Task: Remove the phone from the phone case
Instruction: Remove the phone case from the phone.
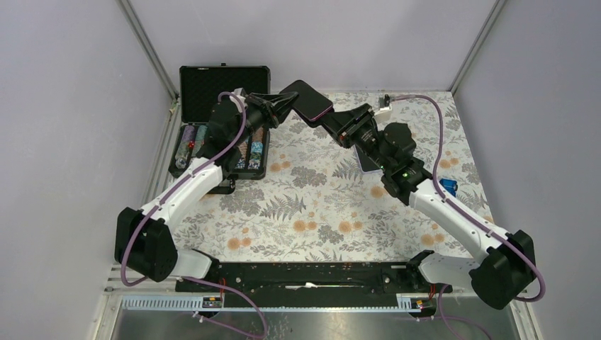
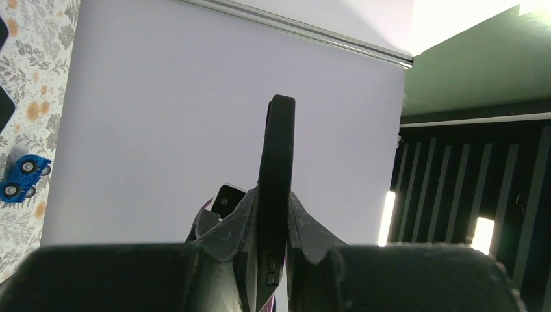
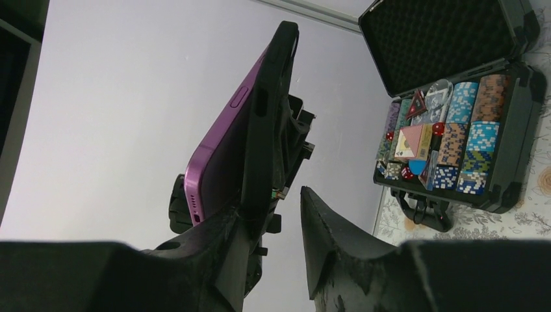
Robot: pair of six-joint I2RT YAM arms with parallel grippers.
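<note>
left fingers clamp black case, purple phone partly out, right fingers apart

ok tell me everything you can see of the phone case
The phone case is a black, matte, rubbery-looking shell with cutouts along its side, held up in the air, roughly flat. The left gripper is shut on one end. The purple phone sits against it, seemingly partly out. Its other end rests by one finger of the right gripper, whose jaws stand apart.

Purple phone, bottom end peeled from its black case, aloft.
</note>
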